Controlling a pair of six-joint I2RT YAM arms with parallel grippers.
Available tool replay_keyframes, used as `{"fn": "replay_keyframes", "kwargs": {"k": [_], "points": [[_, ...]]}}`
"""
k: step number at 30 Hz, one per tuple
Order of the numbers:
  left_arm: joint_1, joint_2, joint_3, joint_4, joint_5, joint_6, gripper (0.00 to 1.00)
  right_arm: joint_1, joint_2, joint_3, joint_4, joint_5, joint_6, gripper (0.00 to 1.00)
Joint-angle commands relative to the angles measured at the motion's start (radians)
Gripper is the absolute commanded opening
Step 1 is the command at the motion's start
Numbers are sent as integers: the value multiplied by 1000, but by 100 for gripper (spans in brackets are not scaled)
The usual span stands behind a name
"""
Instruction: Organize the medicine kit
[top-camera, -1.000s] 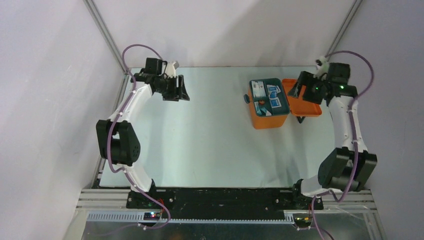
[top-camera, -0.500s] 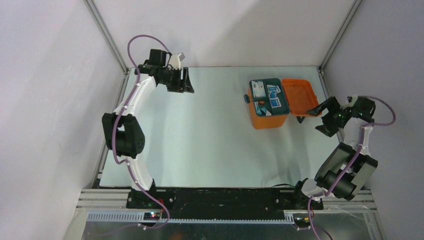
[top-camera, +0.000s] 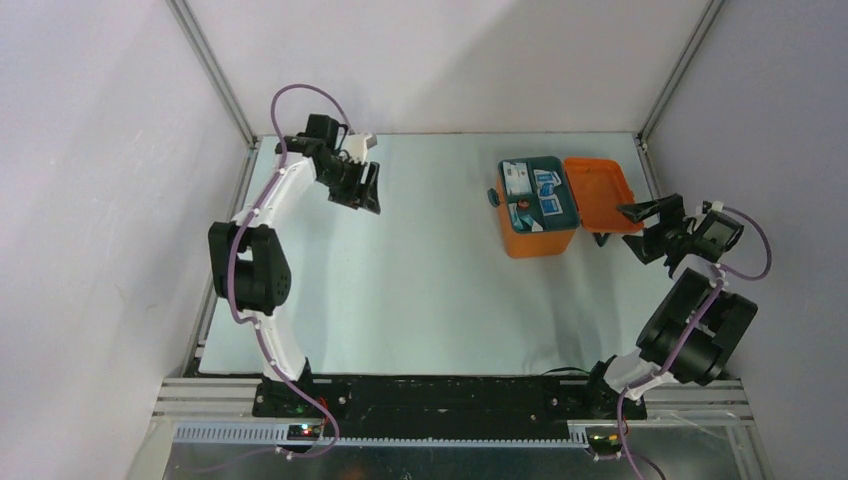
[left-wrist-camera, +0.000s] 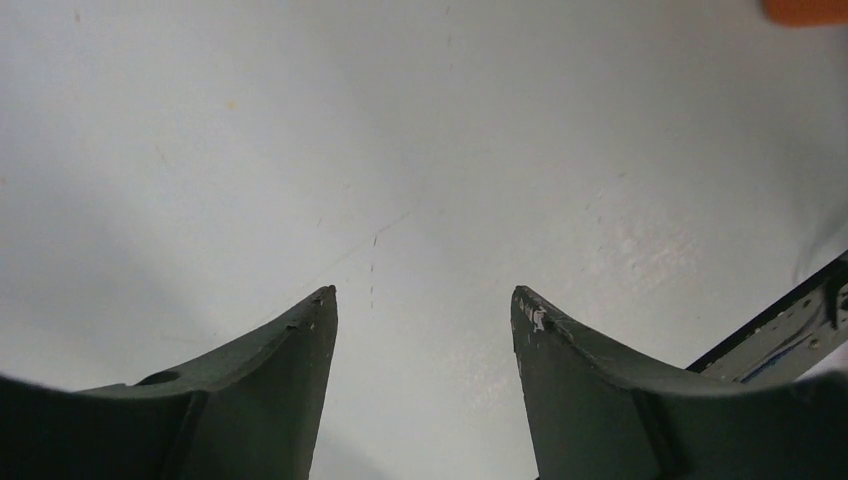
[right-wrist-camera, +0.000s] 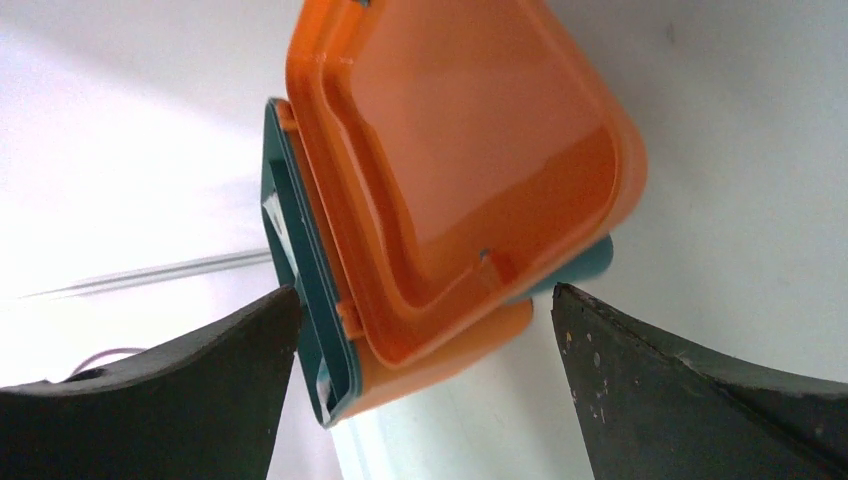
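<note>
My right arm has pulled back from the medicine kit over the last second, folding toward the right edge of the worktop. The left arm has turned its wrist a little nearer.

From above, the kit sits at the far right of the worktop. Its lid is thrown open to the right and the teal tray shows inside. The right fingers hang just beside the lid's near corner, spread wide and empty. The left fingers are well apart from the kit, left of the middle.

On the left wrist view, the left fingers stand released over bare worktop.

On the right wrist view, the right fingers gape, with the lid's orange inside framed between them and not gripped.
</note>
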Motion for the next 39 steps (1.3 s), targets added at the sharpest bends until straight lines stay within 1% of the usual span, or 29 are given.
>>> {"fn": "replay_keyframes", "kwargs": {"k": [1,4,9,17,24,27,29,30,32,34,35,36,37,39], "points": [[-18,-63,-11,-59,-87,100,70,-2,89,-23,340,-42,177,99],[-34,-75,-12,-68,-119,127,70,0,146,-29,469,-75,232,99],[-48,-81,-18,-71,-131,129,71,-4,159,-46,652,-194,321,98],[-56,-35,17,-69,-99,117,71,12,96,-53,730,-282,316,96],[-64,-2,52,-67,-53,99,70,80,-17,-52,738,-336,248,93],[-75,11,70,-65,-33,92,70,117,-74,-44,675,-343,185,93],[-79,20,78,-64,-21,85,70,116,-104,-39,549,-305,121,91],[-80,22,82,-62,-16,79,70,114,-116,-39,433,-281,97,91],[-84,25,93,-58,-8,70,70,113,-157,-39,294,-196,22,93],[-88,23,102,-55,-4,61,70,119,-203,-38,208,-86,-41,93],[-89,22,104,-52,-2,59,70,123,-231,-37,179,17,-74,94],[-90,22,103,-52,-3,58,70,128,-246,-36,136,66,-86,95],[-90,18,101,-51,-5,57,70,130,-245,-35,128,126,-106,97],[-91,11,92,-52,-17,64,70,136,-222,-34,125,170,-121,98]]}}
